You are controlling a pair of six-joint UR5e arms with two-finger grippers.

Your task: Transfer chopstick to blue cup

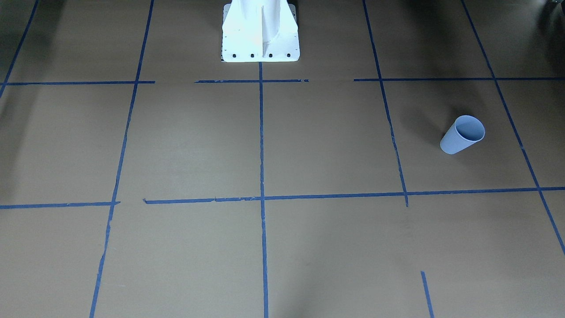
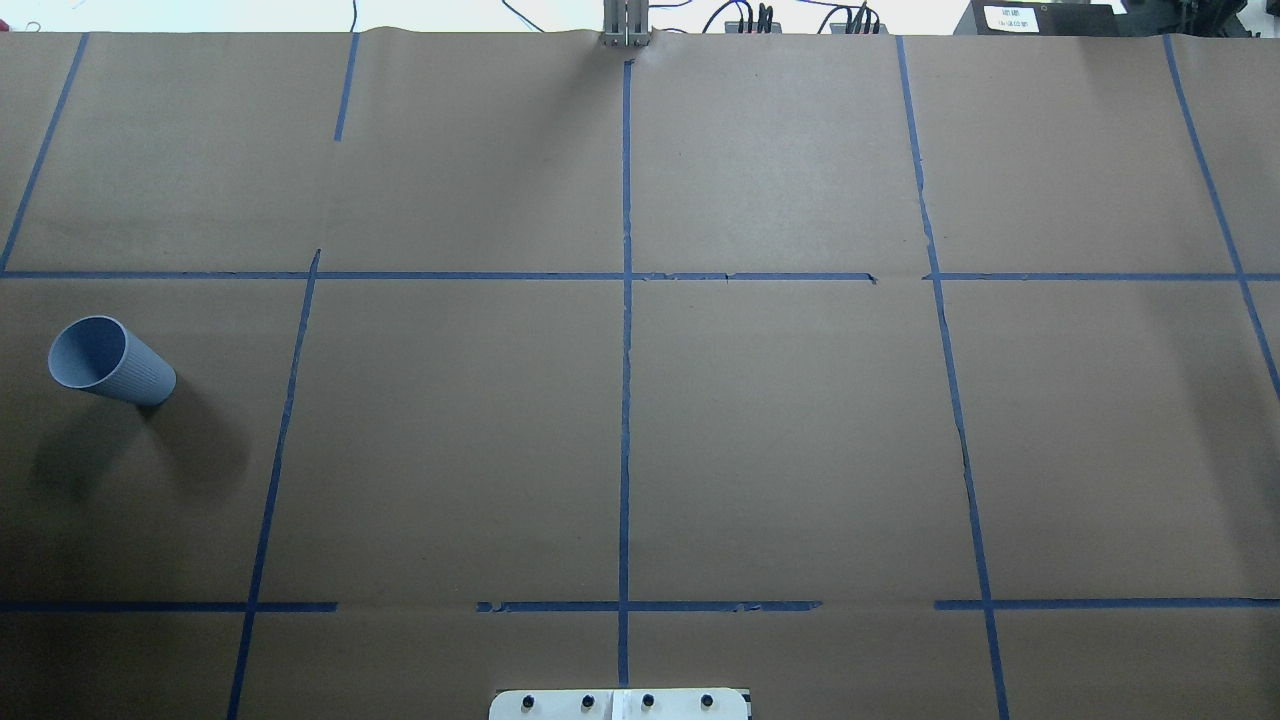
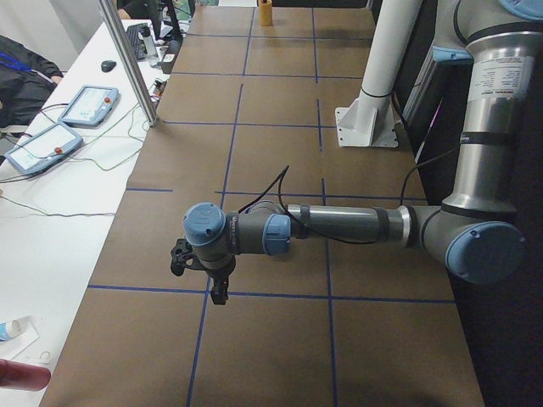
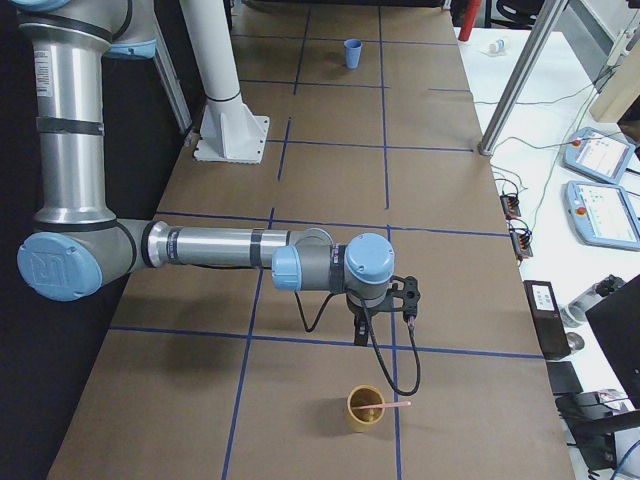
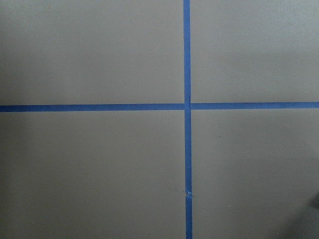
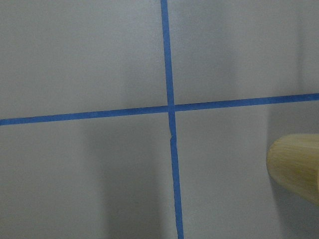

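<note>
Standing nearest in the view from the table's right end, a tan cup [image 4: 365,410] holds the chopstick [image 4: 392,406]. The chopstick leans in it with its pale pink end poking out past the rim on the right.

Just beyond the cup, the right gripper [image 4: 360,332] hangs above the brown paper table [image 4: 330,180] with its fingers pointing down, close to a crossing of blue tape lines [image 4: 200,333]. From this side angle I cannot tell whether its fingers are spread or pressed together. The right wrist camera shows no fingers, only a tape crossing and the tan cup's wall at the right edge of its picture.

Farther on stands the white pedestal [image 4: 232,135]. At the far, left end of the table is the blue cup [image 4: 352,53], upright with its rim up, well apart from the tan cup.

The overhead and front-facing views take in the blue cup, alone inside one tape square on the robot's left, but not the arms or the chopstick.

Only the view from the left end shows the left gripper [image 3: 217,293], hanging over another tape crossing with its fingers down. Whether they are spread or closed I cannot tell. The left wrist camera gives just crossed tape on paper. Far beyond that gripper, the tan cup is a small shape at the table's other end.
</note>
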